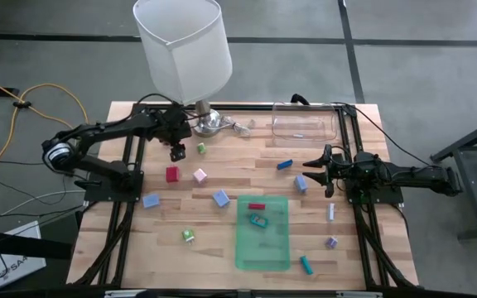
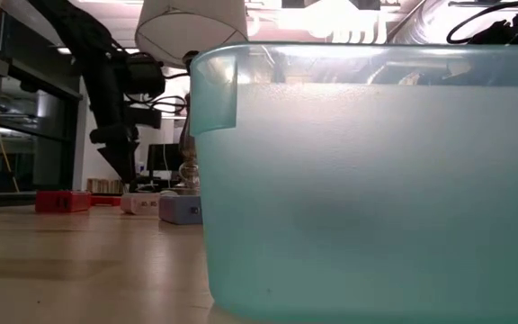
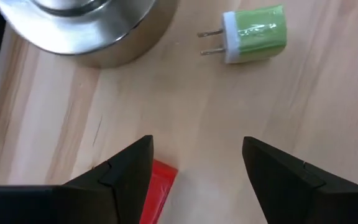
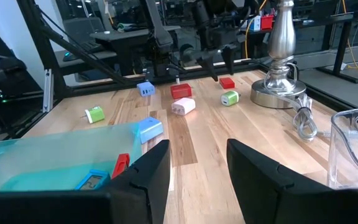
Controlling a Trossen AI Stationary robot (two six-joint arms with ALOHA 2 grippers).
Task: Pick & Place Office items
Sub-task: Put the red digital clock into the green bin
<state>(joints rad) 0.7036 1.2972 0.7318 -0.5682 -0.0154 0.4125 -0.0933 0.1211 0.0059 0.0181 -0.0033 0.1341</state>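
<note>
The left gripper (image 1: 176,152) hangs over the desk (image 1: 222,248) at about eleven o'clock from the green tray (image 1: 263,252), its fingers (image 3: 126,168) spread apart and holding nothing. It sits between the green plug-shaped piece (image 1: 201,148) just beside the lamp base (image 1: 208,122) and the red block (image 1: 172,174) a little nearer the desk's front edge; in the left wrist view a corner of another red block pokes out beside one finger. The right gripper (image 1: 328,171) waits at about two o'clock from the tray, fingers (image 4: 151,168) parted halfway and empty, next to a blue block (image 1: 301,183). The office items are scattered: pink block (image 1: 199,175), two more blue blocks (image 1: 221,198) and (image 1: 151,200), a green clip (image 1: 189,236), a teal stick (image 1: 306,265), with a red piece (image 1: 257,206) and a blue piece (image 1: 260,221) already lying in the tray. The likely trouble is aim: the left fingers seem centred over bare wood, so a straight descent could close on nothing or clip that other red block's edge and knock it aside. Reaching for the green piece instead risks bumping the lamp base, which stands close by.
</note>
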